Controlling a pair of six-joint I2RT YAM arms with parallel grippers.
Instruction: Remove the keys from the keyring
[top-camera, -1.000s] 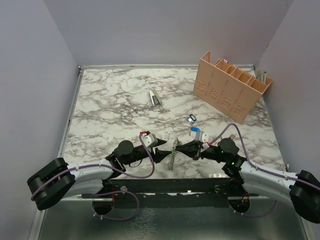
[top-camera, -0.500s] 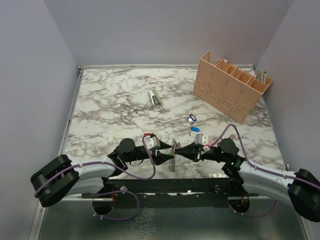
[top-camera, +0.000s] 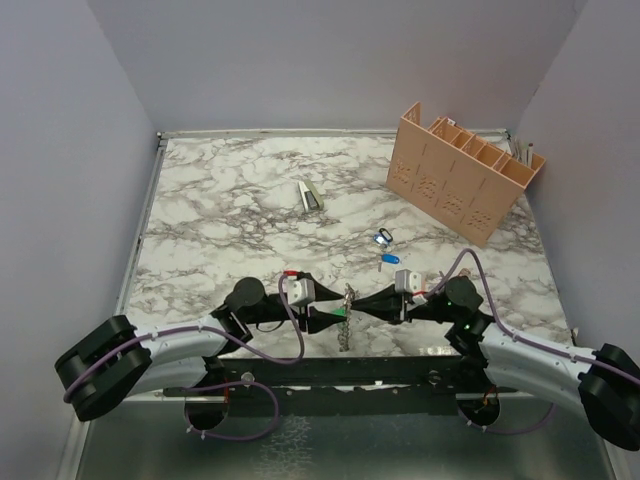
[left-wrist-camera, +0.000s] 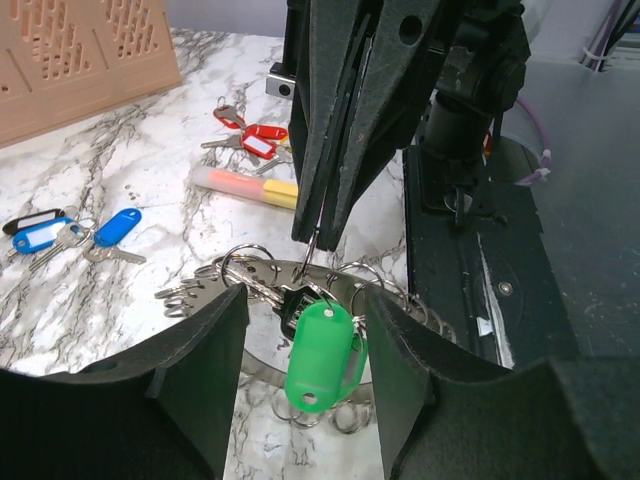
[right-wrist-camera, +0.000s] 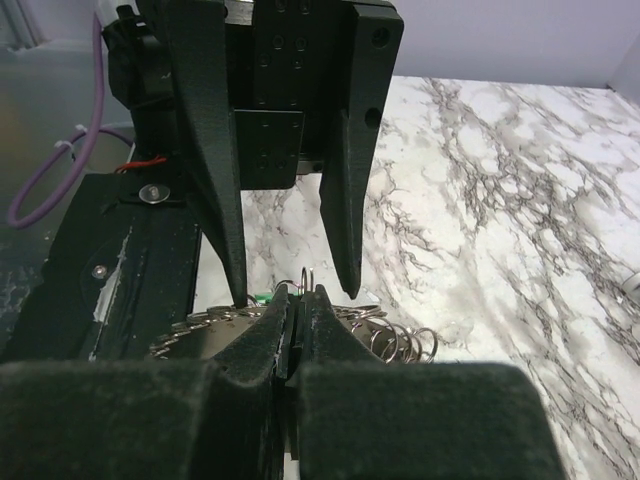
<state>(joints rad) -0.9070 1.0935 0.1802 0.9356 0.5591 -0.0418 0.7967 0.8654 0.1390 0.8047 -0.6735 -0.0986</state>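
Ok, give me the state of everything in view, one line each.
Left tool, open, straddling the green key.
Right tool, shut on the keyring.
Keyring, pinched at its rim, small rings threaded on it.
Green key, attached to the keyring.
Blue keys, off the keyring, lying on the table.

Keyring (left-wrist-camera: 262, 368) shiny metal — key (left-wrist-camera: 322, 352) head glossy green plastic.

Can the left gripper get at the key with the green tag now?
Probably yes. The left gripper stands open with the green-tagged key hanging between its fingers, nothing in the way. The right gripper, shut on the keyring above, leaves the tag free.
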